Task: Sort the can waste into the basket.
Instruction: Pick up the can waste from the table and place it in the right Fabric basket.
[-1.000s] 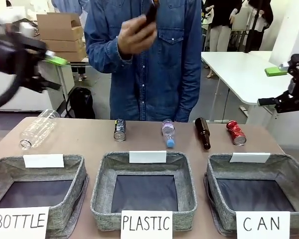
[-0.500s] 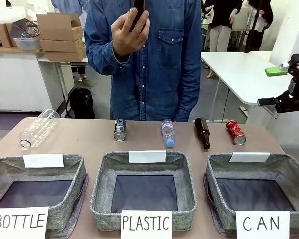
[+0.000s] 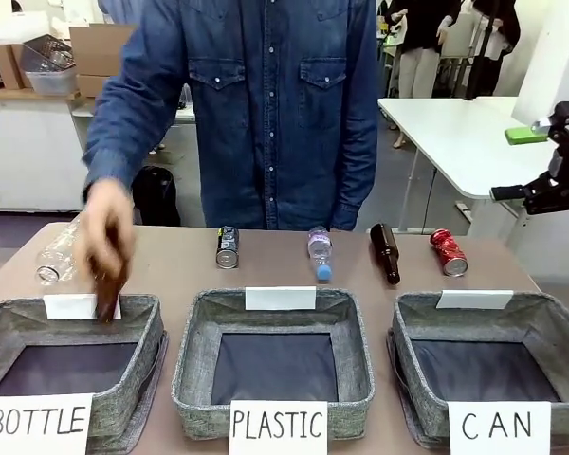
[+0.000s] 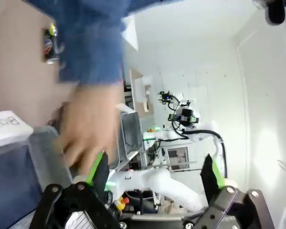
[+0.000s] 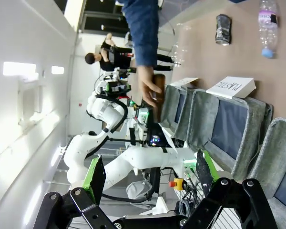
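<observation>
Though apart, red can [image 3: 449, 253] nearest gripper [image 3: 503, 166]

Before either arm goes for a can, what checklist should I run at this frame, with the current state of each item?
1. Red can lies free on the table: ok.
2. Dark can lies free on the table: ok.
3. CAN basket has nothing in it: ok.
4. Right end effector is open and holds nothing: ok.
5. Left end effector is open and holds nothing: ok.
6. Workspace free of the person: not ok. A hand is lowering a bottle into the BOTTLE basket, close in front of the left end effector.
</observation>
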Motion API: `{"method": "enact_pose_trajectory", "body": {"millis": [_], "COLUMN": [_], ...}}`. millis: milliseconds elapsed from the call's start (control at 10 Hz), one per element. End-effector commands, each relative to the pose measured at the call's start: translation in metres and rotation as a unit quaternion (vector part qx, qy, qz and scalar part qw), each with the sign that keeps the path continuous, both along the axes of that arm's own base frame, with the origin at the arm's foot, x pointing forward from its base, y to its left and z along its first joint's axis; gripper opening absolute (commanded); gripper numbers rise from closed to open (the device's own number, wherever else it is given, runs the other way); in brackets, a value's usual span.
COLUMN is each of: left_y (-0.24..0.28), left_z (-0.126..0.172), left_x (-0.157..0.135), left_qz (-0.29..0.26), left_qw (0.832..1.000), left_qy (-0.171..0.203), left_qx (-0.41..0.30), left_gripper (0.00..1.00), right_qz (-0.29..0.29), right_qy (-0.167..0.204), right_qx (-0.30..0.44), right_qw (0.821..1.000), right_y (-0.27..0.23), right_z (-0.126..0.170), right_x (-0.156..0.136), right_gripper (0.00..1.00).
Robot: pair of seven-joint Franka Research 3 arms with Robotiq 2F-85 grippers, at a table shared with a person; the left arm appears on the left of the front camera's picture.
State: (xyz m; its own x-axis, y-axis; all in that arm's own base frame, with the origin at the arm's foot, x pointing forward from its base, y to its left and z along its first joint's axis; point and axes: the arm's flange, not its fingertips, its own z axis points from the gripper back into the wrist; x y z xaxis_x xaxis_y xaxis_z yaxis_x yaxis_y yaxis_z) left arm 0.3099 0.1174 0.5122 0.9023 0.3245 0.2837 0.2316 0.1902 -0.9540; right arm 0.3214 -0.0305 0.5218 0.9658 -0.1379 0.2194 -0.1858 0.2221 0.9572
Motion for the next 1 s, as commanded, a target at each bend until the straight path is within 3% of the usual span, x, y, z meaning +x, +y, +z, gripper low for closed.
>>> {"method": "enact_pose_trajectory", "body": {"millis": [0,100,200,400,700,900], "left_y": [0.098,0.125,0.142,0.141,0.128,0.087], "left_z": [0.051,0.052,0.041,0.023,0.030,0.041], "left_x": [-0.034,-0.053,-0.075,-0.086,-0.080,-0.059], "left_qz": [0.015,0.047,0.044,0.062,0.057,0.051], "left_qw": [0.998,0.997,0.998,0.997,0.998,0.999], "left_qy": [-0.026,-0.015,0.001,0.022,0.009,0.013], "left_qx": [-0.051,-0.060,-0.051,-0.027,-0.020,0.014], "left_gripper": [1.00,1.00,1.00,1.00,1.00,1.00], "right_qz": [0.001,0.001,0.001,0.001,0.001,0.001], "right_qy": [-0.016,-0.016,-0.016,-0.016,-0.016,-0.016], "right_qx": [0.010,0.010,0.010,0.010,0.010,0.010], "right_qw": [1.000,1.000,1.000,1.000,1.000,1.000], "right_y": [0.001,0.001,0.001,0.001,0.001,0.001], "right_z": [0.002,0.002,0.002,0.002,0.002,0.002], "right_x": [0.005,0.005,0.005,0.005,0.005,0.005], "right_gripper": [1.00,1.00,1.00,1.00,1.00,1.00]}}
